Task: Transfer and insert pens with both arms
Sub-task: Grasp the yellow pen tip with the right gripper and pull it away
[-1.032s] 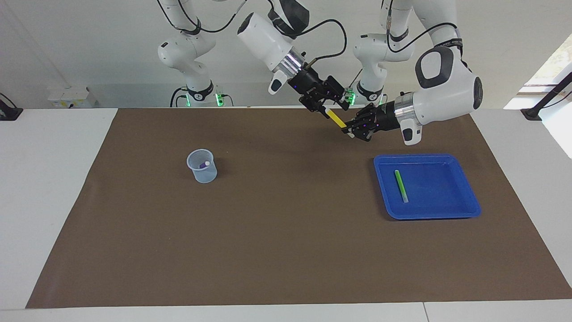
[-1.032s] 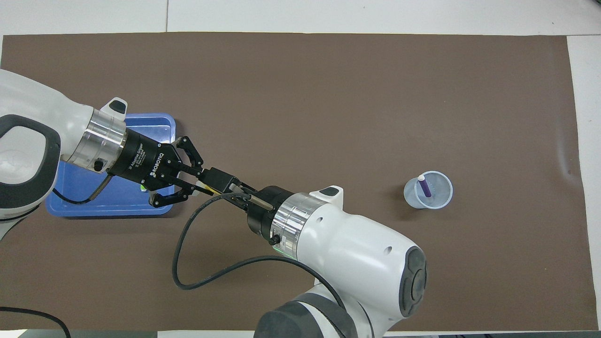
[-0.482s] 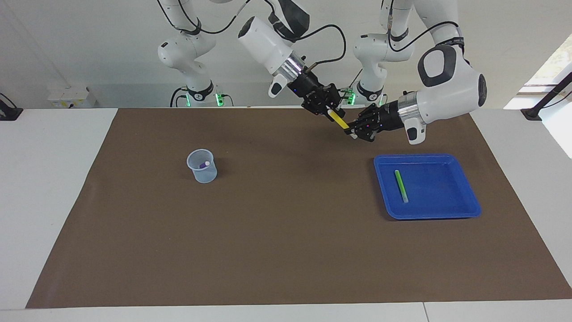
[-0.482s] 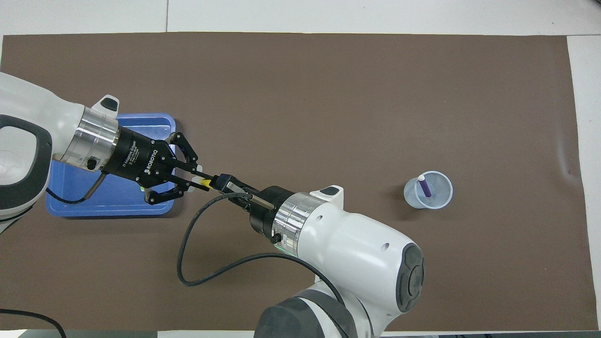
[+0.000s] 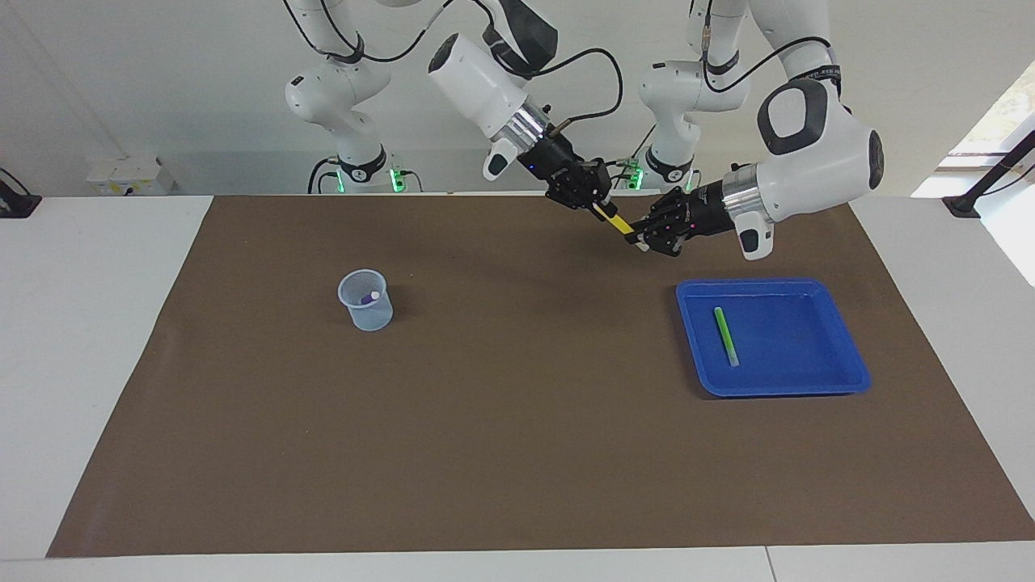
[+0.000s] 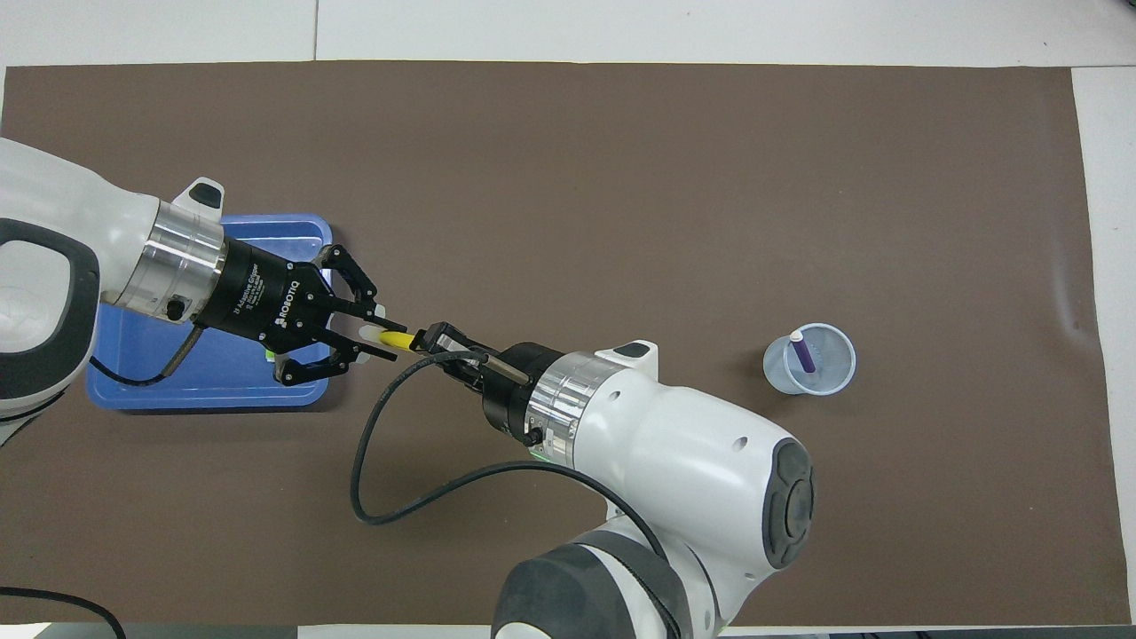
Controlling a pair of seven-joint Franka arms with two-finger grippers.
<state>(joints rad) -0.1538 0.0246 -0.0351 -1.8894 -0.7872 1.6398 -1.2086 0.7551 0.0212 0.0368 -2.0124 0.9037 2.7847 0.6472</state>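
Yellow pen (image 5: 612, 219) you see clamped by right gripper (image 5: 596, 204), left gripper (image 5: 639, 237) fingers spread around its end, above the mat's left part.

Your two arms meet tip to tip in the air above the table, about midway front to back, nearer the left arm's end. The left gripper (image 5: 639, 236) (image 6: 368, 333) points toward the right arm's end, wrist slanting down, fingers spread apart. The right gripper (image 5: 598, 206) (image 6: 426, 340) slants down toward it from a raised, bent wrist, fingers closed together. Neither gripper touches the table.
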